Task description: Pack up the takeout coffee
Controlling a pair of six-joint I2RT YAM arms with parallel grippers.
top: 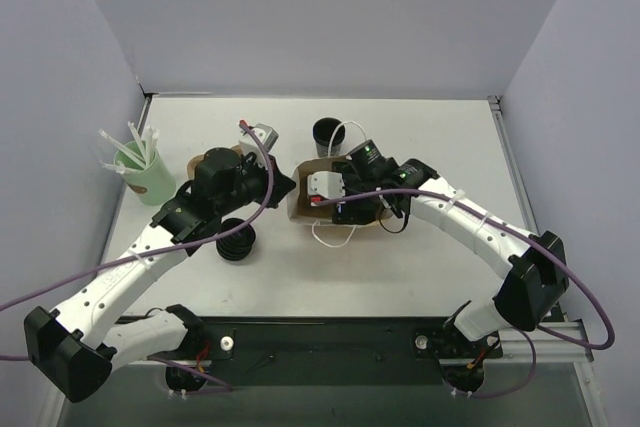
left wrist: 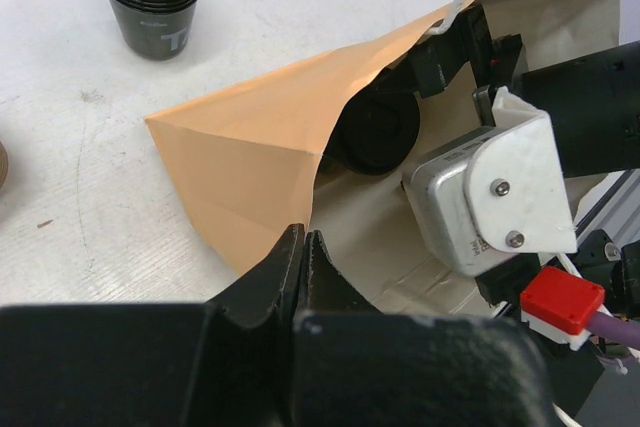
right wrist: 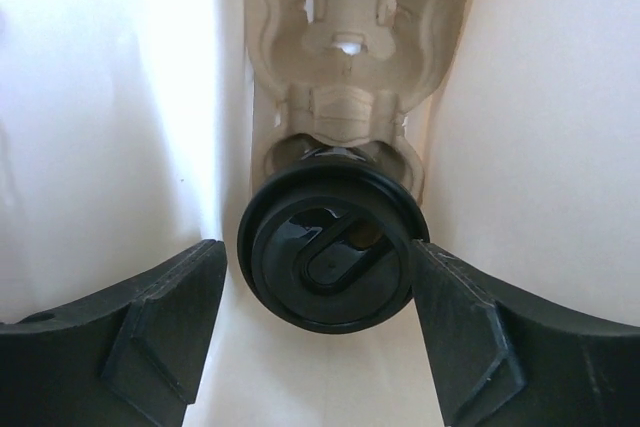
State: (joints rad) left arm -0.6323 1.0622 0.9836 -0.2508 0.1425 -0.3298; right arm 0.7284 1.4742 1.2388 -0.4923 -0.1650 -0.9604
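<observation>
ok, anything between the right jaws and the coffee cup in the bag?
Nothing visible. The right gripper is inside the paper bag, open jaws flanking the lidded coffee cup, which sits in a pulp carrier.

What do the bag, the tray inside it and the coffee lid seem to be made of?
Bag: brown kraft paper, matte, with sharp fold creases. Tray: probably molded paper pulp, beige, rough, soft-edged cutouts. Coffee lid: likely plastic, black, glossy with reflections.
</observation>
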